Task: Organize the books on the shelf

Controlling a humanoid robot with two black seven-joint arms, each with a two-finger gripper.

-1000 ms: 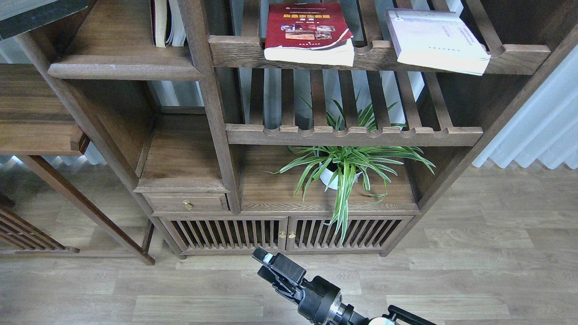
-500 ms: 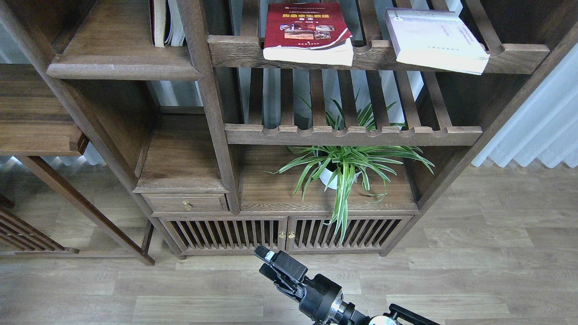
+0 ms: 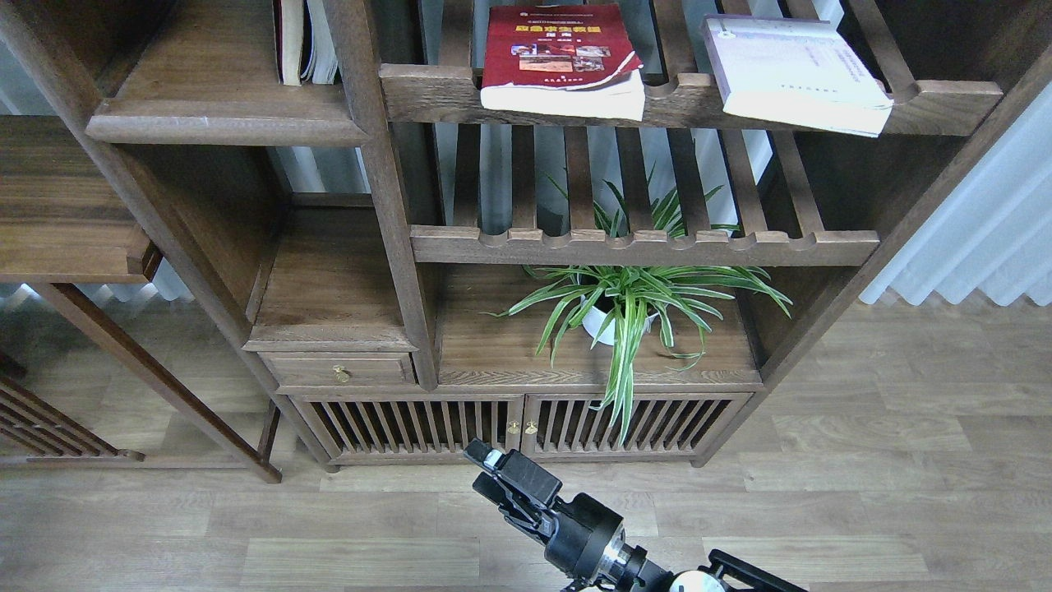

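Note:
The dark red book lies flat on the upper slatted rack, its front edge over the scalloped rail. The pale lavender-white book lies flat to its right on the same rack, overhanging the rail. A third book stands upright on the solid dark-brown shelf at the top left; only its page edge and a thin dark cover show. My right gripper is low in front of the cabinet doors, far below the books, open and empty. My left gripper is out of view.
A potted spider plant stands on the cabinet top under the lower slatted rack. A small drawer and slatted doors lie below. A wooden table is at the left, a white curtain at the right.
My right gripper has shifted slightly to the right and up. A dark slab at the top left corner has left the view. The books have not moved.

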